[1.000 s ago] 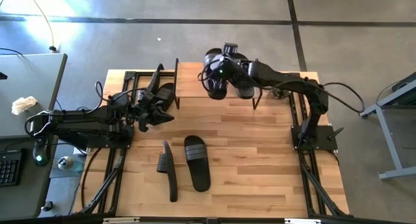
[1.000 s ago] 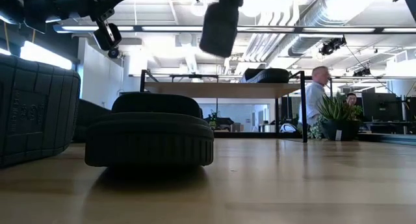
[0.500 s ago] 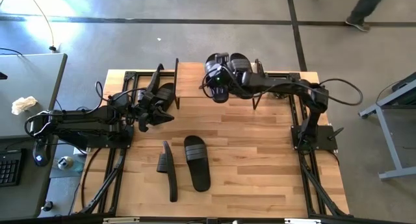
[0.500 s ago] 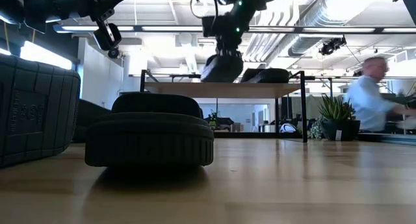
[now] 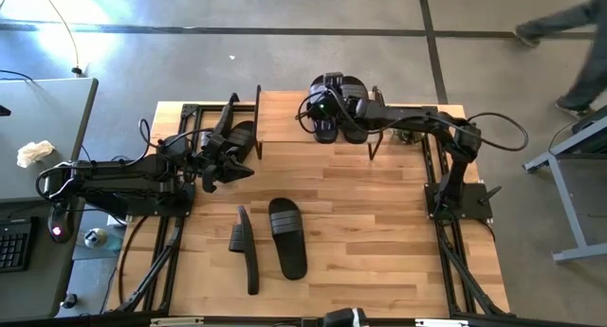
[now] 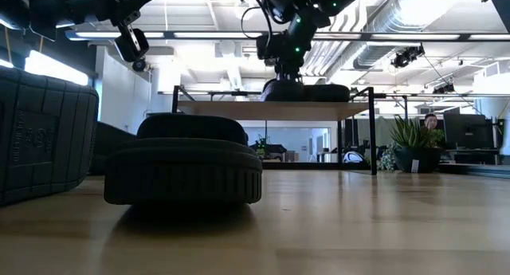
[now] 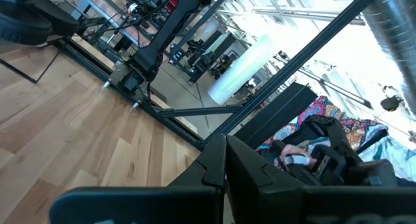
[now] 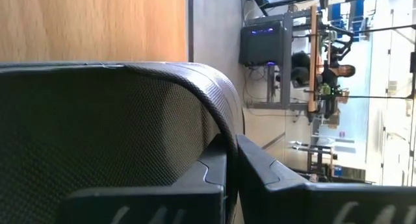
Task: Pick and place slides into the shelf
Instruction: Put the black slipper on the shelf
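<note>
Setting a slide down on the shelf top

My right gripper [image 5: 327, 107] is pinched shut on the strap of a slide [image 6: 280, 90], which sits on the shelf [image 6: 239, 109] board just beside another slide [image 6: 325, 92]. I'd let the sole rest flat, open slowly, and lift straight up so the strap doesn't snag and drag it. My left gripper [image 5: 220, 156] waits at the table's left edge, fingers closed, apparently on nothing. Four slides [image 5: 285, 236] lie on the table.
</note>
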`<state>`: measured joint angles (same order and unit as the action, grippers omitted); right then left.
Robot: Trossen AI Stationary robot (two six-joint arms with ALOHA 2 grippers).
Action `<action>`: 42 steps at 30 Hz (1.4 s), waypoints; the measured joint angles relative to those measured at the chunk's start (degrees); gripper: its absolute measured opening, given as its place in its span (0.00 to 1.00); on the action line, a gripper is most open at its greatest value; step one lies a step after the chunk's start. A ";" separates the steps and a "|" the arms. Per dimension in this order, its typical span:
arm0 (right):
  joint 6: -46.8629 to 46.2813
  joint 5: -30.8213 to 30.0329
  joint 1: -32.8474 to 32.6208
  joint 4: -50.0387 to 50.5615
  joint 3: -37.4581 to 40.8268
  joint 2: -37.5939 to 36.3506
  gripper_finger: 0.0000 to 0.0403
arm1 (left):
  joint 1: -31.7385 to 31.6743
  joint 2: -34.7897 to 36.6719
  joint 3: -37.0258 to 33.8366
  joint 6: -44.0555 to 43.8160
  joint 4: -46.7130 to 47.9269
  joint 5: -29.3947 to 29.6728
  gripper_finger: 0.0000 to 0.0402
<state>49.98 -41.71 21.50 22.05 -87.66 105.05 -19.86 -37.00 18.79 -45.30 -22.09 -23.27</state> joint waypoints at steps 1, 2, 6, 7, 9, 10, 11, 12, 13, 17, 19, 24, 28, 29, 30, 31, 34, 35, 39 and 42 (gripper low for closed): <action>-0.02 0.00 0.13 0.38 0.00 0.01 0.00 | 0.00 0.00 0.00 0.00 -0.02 0.00 0.00; -0.02 0.00 0.23 0.75 0.00 -0.01 0.00 | 0.00 0.00 0.00 0.00 -0.02 0.00 0.00; -0.04 -0.02 0.28 1.50 0.02 -0.01 0.00 | 0.00 -0.02 0.00 0.00 -0.02 0.00 0.00; -0.03 0.04 0.28 1.49 0.02 -0.01 0.00 | 0.00 -0.02 0.00 0.00 0.00 0.00 0.00; -0.50 0.25 0.28 1.50 0.02 -0.01 0.00 | 0.00 0.00 0.00 0.00 -0.02 0.00 0.00; -1.04 0.29 0.28 1.60 0.02 -0.01 0.00 | 0.00 0.00 0.00 0.01 -0.02 0.00 0.00; -1.45 0.42 0.28 1.72 0.02 -0.01 0.00 | 0.00 -0.01 0.00 0.00 -0.02 0.00 0.00; -1.60 0.72 0.28 1.88 0.03 -0.01 0.00 | 0.00 -0.02 0.00 0.00 -0.02 0.00 0.00; -1.77 1.31 0.28 2.11 0.02 -0.01 0.01 | 0.00 0.00 0.00 0.02 0.00 0.00 0.00; -3.09 2.81 0.28 2.55 0.02 -0.04 0.04 | 0.00 0.00 0.00 0.00 -0.02 0.00 0.00; -3.50 3.31 0.28 2.87 0.03 -0.04 0.05 | 0.00 -0.01 0.00 0.01 -0.01 0.00 0.00; -4.02 4.58 0.28 3.79 0.02 -0.12 0.09 | 0.00 -0.01 0.00 0.00 -0.02 0.00 0.00; -5.18 6.35 0.28 4.34 0.02 -0.45 0.14 | 0.00 -0.02 0.00 0.00 -0.02 0.00 0.00; -5.20 6.82 0.28 4.32 0.02 -0.50 0.15 | 0.00 0.00 0.00 0.00 -0.02 0.00 0.00; -5.18 7.24 0.26 4.43 0.02 -0.56 0.17 | 0.00 0.00 0.00 0.00 -0.02 0.00 0.00; -5.18 7.51 0.26 4.47 0.02 -0.58 0.18 | 0.00 -0.02 0.00 0.00 -0.02 0.00 0.00; -5.20 7.74 0.26 4.54 0.02 -0.58 0.23 | 0.00 -0.01 0.00 0.01 -0.02 0.00 0.00; -5.20 7.74 0.25 4.52 0.02 -0.58 0.24 | 0.00 -0.01 0.00 0.00 -0.02 0.00 0.00; -5.96 7.74 0.24 4.54 0.02 -0.58 0.30 | 0.00 0.00 0.00 0.02 -0.02 0.00 0.00; -6.64 7.66 0.24 4.67 0.02 -0.58 0.33 | 0.00 0.00 0.00 0.00 -0.02 0.00 0.00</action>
<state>43.33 -34.05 21.74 26.73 -87.64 104.47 -19.86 -37.00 18.79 -45.29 -22.11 -23.27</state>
